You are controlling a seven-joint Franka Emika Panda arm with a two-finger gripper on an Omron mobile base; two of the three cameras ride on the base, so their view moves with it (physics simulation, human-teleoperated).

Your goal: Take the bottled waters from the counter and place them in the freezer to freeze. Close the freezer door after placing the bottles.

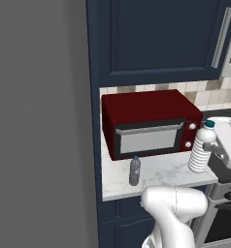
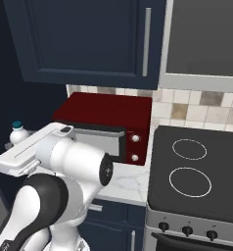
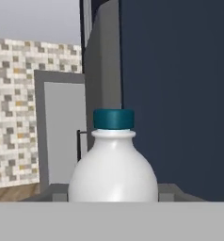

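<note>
While the gripper [image 1: 215, 145] sits level with the white bottle [image 1: 202, 149] and right against it from the stove side, its fingers are closed on the bottle. One bottle stands on the counter [image 1: 158, 174]: the grey bottle [image 1: 135, 170] close to the front edge; the white one is held in the air, in front of the counter. One red microwave [image 1: 149, 123] stands behind both.
</note>
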